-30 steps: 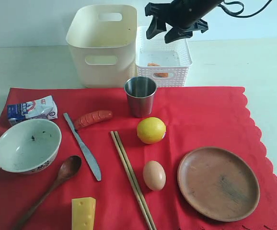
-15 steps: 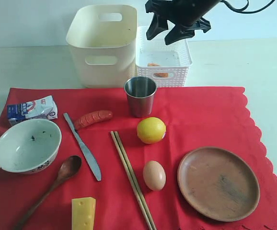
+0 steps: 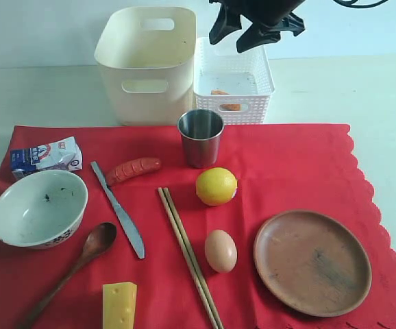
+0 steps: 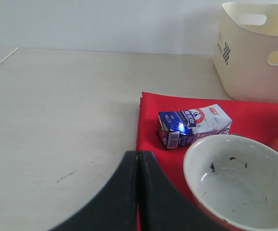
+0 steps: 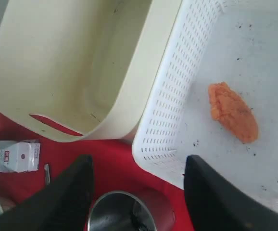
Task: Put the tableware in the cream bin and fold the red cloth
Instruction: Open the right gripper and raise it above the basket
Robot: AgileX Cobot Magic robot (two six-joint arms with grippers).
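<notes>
Right gripper: we see the right gripper (image 3: 232, 41) hanging with its jaws spread wide and nothing between them, over the white lattice-sided basket (image 3: 253, 110) at the scene's 12 o'clock edge.
Left gripper: the left gripper (image 4: 138, 156) is pressed closed and empty, well above the pale tabletop by the cloth's edge; the exterior view does not show it.
Steel cup: the upright round steel cup (image 3: 201, 137) stands on the cloth at about 7 o'clock from the right gripper. We judge it the tableware nearest that arm, with its mouth up for a grip on the rim.
Cream bin: the tall cream plastic bin (image 3: 150, 106) sits just beside the basket at its 9 o'clock, and at 11 o'clock from the cup. Its inside looks bare.
In the way: the round yellow lemon (image 3: 216, 186) lies near the cup at 5 o'clock and the red sausage (image 3: 133, 169) at 8 o'clock; both lie apart from it.
Bowl: the white ceramic bowl (image 3: 27, 212) sits at the cloth's 9 o'clock side, close ahead of the left gripper, with the small milk carton (image 3: 45, 156) at its 12 o'clock.
Long pieces: the metal knife (image 3: 119, 211) and the wooden chopsticks (image 3: 188, 257) run from 11 to 5 o'clock, the dark wooden spoon (image 3: 81, 260) from 1 to 7.
Plate: the round brown wooden plate (image 3: 312, 262) lies toward 4 o'clock.
Red cloth: the large red cloth (image 3: 294, 164) lies flat under everything but the bin and basket; we judge folding must wait.
</notes>
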